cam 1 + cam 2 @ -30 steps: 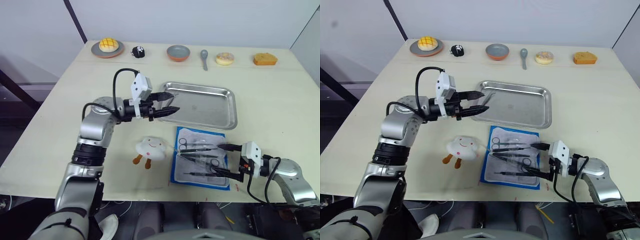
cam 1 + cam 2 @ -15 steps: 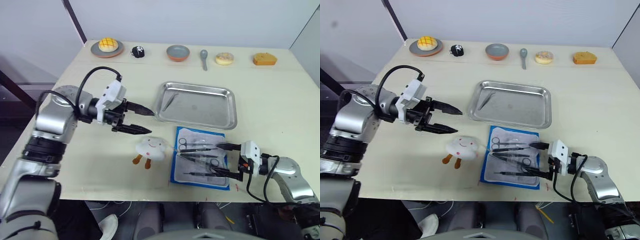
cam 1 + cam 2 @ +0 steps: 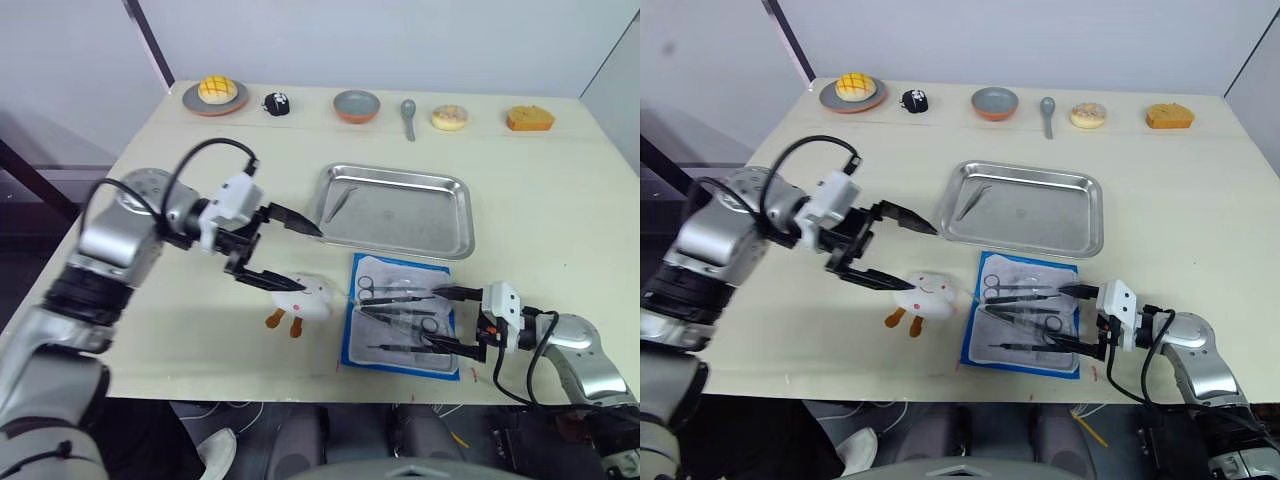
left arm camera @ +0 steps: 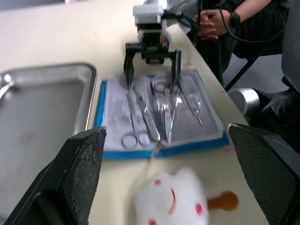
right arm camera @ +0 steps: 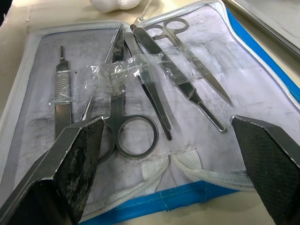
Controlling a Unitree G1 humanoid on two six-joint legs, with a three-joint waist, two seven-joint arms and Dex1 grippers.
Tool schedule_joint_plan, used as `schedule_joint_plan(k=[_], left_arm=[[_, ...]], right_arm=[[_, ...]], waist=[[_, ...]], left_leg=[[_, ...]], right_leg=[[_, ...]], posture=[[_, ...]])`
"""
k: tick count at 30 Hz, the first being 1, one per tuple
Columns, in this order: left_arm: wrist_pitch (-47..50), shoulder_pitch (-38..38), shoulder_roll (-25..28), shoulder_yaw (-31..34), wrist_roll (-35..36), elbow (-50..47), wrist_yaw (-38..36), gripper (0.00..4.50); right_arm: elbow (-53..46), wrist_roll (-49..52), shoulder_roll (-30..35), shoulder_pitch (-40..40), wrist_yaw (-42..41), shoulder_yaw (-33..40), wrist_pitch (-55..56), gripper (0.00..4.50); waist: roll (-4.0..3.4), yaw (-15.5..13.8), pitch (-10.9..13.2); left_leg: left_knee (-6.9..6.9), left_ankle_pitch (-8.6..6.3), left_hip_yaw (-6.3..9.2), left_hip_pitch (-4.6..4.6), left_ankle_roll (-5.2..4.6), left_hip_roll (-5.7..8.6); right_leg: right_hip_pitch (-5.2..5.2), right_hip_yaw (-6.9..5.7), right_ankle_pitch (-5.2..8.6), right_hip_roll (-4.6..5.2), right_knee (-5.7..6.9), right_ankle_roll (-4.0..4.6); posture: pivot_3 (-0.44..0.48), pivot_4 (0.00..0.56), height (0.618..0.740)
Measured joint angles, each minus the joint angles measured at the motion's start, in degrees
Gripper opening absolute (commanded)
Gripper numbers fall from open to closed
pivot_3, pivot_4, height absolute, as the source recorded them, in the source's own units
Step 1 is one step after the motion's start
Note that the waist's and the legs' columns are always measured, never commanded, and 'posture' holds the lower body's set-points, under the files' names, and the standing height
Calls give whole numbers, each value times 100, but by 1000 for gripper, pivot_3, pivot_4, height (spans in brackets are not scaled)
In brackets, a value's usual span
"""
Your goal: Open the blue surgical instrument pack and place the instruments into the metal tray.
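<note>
Low in the frame, the blue surgical instrument pack [image 3: 402, 325] lies open, instruments [image 5: 154, 89] just ahead of the right gripper [image 3: 449, 319], jaws spread. Left gripper [image 3: 292, 254], jaws spread, hovers over the white plush toy [image 3: 300, 297], beside the metal tray [image 3: 398, 210].

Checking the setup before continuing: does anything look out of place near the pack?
Yes: a white plush toy lies beside the open blue surgical instrument pack, amid surgical gear. The left gripper hangs open right at it.
</note>
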State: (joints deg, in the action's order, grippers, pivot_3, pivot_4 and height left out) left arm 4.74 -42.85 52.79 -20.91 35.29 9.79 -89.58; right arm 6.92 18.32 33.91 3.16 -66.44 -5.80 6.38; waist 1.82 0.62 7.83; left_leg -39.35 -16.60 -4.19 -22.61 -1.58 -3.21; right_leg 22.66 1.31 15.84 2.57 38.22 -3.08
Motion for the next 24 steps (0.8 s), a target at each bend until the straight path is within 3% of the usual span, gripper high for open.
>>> schedule_joint_plan(k=[2, 5, 9, 17, 24], left_arm=[[-25, -31, -459, 1, -461, 125, 92, 4425], [-14, -77, -817, 1, -811, 260, 164, 3638], [-49, -130, -1311, -15, -1428, 510, 341, 1720], [-53, -53, -2239, -225, -2282, 784, 744, 1720], [-107, 1, -2674, -331, -2921, 1313, 1109, 1720]], right_arm=[[5, 0, -15, 3, 1, 0, 9, 4500], [10, 0, -44, 8, 12, 4, 12, 4500], [10, 0, -51, 9, 32, 3, 12, 4500], [3, 0, -65, -10, 68, 2, 13, 4500], [-21, 0, -90, -42, 117, 6, 13, 4500]], waist=[[0, 1, 0], [0, 12, 0], [0, 11, -1], [0, 9, -1], [0, 9, -2]], left_leg=[[0, 1, -1, 0, 1, 0], [-1, 1, -1, 0, 1, 0], [-1, 1, 0, 0, 1, 0], [-1, 0, 7, 0, 1, 0], [0, 0, 9, 0, 0, 0]], right_leg=[[0, 0, 0, -1, 0, 0], [0, 1, 0, -1, 0, 0], [0, 2, 0, -2, 0, 0], [0, 4, -1, -1, 0, -1], [0, 3, -1, -1, 0, -1]], posture=[[0, 150, 732], [0, 150, 732], [0, 150, 732], [0, 150, 732], [0, 150, 732]])
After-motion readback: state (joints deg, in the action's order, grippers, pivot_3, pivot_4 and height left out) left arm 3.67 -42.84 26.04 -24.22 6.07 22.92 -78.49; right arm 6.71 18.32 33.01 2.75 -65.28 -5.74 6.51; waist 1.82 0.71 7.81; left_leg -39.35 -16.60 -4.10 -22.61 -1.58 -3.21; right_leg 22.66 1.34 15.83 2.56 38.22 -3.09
